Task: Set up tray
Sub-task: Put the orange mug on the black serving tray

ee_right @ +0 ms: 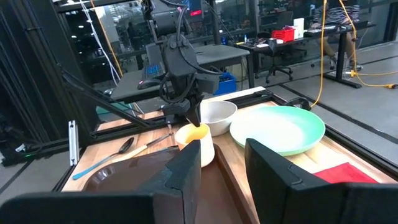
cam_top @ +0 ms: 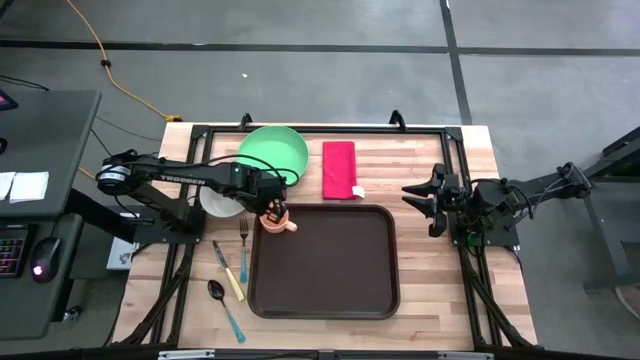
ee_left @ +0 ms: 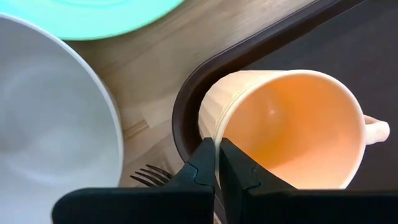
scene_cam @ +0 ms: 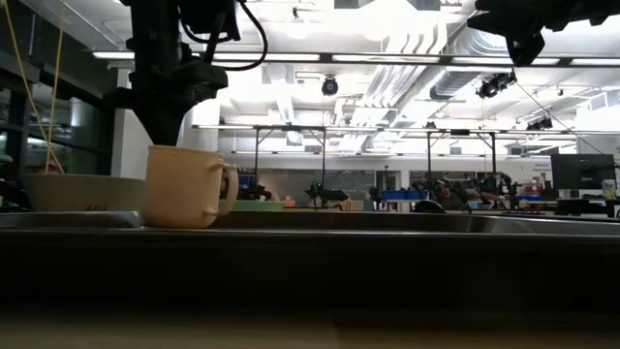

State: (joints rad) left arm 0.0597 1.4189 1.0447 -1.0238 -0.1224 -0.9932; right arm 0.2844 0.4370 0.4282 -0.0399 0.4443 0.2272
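Note:
A peach cup point(cam_top: 277, 220) with a side handle point(ee_left: 377, 130) stands in the far left corner of the dark brown tray point(cam_top: 330, 290). In the low view the cup point(scene_cam: 186, 186) is upright on its base. My left gripper point(ee_left: 216, 169) comes down from above and is shut on the cup's rim. My right gripper point(cam_top: 424, 203) hangs open and level off the tray's right side, well above the table, with nothing between its fingers point(ee_right: 186, 171). My left gripper pinches the cup's wall at the rim point(ee_left: 216, 140), on the side away from the handle. One finger point(ee_left: 241, 169) is inside the cup and the other point(ee_left: 198, 168) is outside. The fingers point steeply down. The cup stands upright on the tray.
A white bowl point(cam_top: 218, 201) sits just left of the cup, and a green plate point(cam_top: 273, 152) lies behind it. A red napkin point(cam_top: 339, 169) lies beyond the tray's far edge. A fork point(cam_top: 243, 248), a knife point(cam_top: 229, 272) and a spoon point(cam_top: 224, 306) lie left of the tray.

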